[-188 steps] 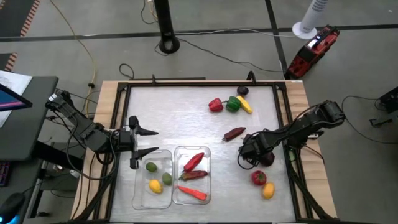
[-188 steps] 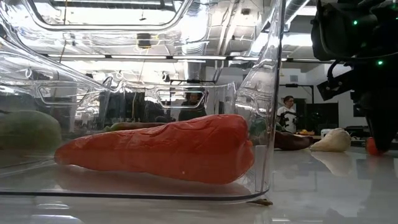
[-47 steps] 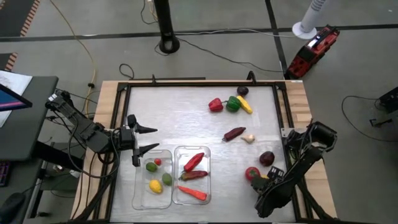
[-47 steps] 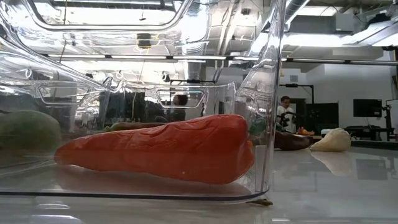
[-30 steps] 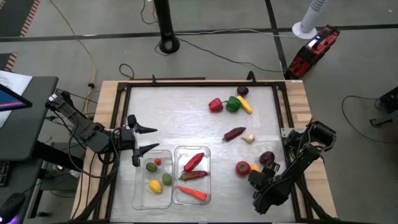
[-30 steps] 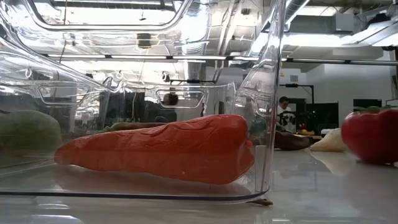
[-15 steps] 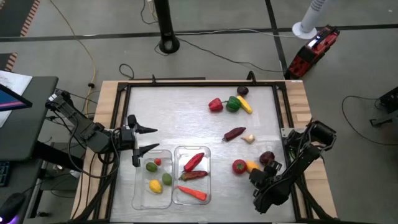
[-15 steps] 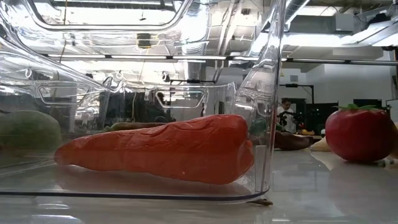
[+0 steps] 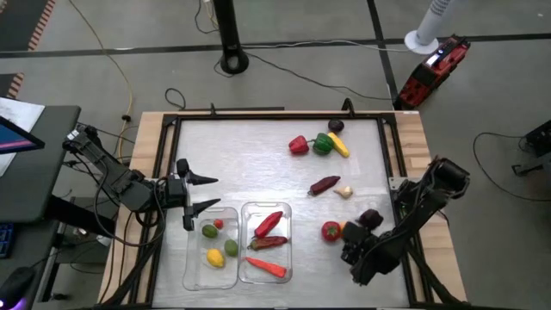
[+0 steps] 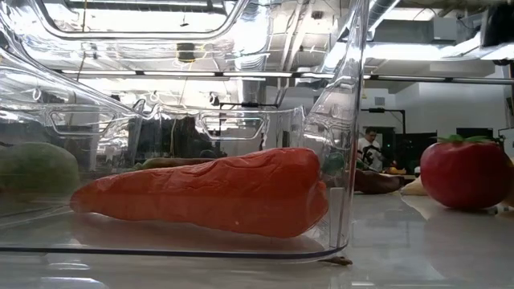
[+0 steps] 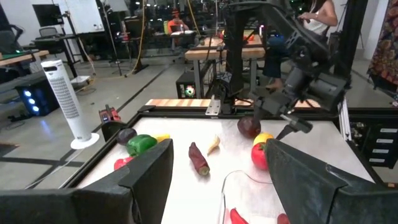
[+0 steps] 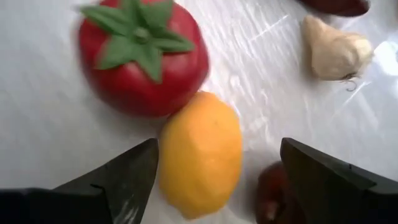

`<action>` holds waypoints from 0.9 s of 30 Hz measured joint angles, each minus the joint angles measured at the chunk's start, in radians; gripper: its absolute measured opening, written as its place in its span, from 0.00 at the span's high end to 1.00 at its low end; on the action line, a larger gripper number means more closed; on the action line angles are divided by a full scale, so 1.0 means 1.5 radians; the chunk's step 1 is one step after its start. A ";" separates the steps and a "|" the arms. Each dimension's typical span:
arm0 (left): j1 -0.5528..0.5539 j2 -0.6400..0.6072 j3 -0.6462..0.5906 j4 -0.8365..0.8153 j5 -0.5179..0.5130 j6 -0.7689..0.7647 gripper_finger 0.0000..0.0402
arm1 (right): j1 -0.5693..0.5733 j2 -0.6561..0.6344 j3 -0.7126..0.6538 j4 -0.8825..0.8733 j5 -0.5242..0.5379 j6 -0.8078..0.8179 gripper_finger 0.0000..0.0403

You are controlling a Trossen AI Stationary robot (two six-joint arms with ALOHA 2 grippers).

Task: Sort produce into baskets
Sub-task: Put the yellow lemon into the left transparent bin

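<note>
The table carries everything, and the two clear baskets serve as the landmark at its near edge; the left basket and the right basket stand side by side, just beside each other. The left arm waits beside the left basket's outer far corner, its left gripper with fingers spread and nothing between them. The right gripper hangs to the right of the right basket, its fingers parted wide in the right wrist view and clear of the lemon lying between them on the table; it grips nothing.

In the left basket lie a green fruit, a small red piece, a yellow-green piece and a yellow piece; in the right basket lie a red pepper, a dark red chilli and the orange-red carrot, which lies along the basket's near wall.

Just right of the right basket sits the tomato, touching the lemon; a dark red fruit lies just beyond them. Farther from the baskets lie a dark eggplant and a pale garlic close together; farthest off is a cluster of red pepper, green pepper, yellow pepper and a small dark fruit.
</note>
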 joint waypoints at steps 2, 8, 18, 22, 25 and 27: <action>0.000 0.000 0.000 0.000 0.000 0.000 0.40 | -0.007 -0.017 -0.042 0.055 -0.005 -0.006 0.10; 0.000 0.000 0.000 0.000 0.000 0.002 0.40 | -0.012 -0.065 -0.123 0.162 -0.007 -0.007 0.15; 0.000 0.000 0.000 0.000 -0.001 0.004 0.40 | -0.016 -0.071 -0.120 0.156 -0.028 -0.007 0.37; 0.000 0.000 0.000 0.000 -0.001 0.004 0.40 | -0.027 -0.071 -0.069 0.062 -0.039 -0.007 0.38; 0.000 0.000 0.000 0.000 -0.001 0.004 0.40 | -0.050 -0.071 -0.021 -0.019 0.002 -0.011 0.37; 0.000 0.000 0.000 0.000 -0.002 0.004 0.40 | -0.071 -0.072 0.005 -0.032 0.048 -0.046 0.37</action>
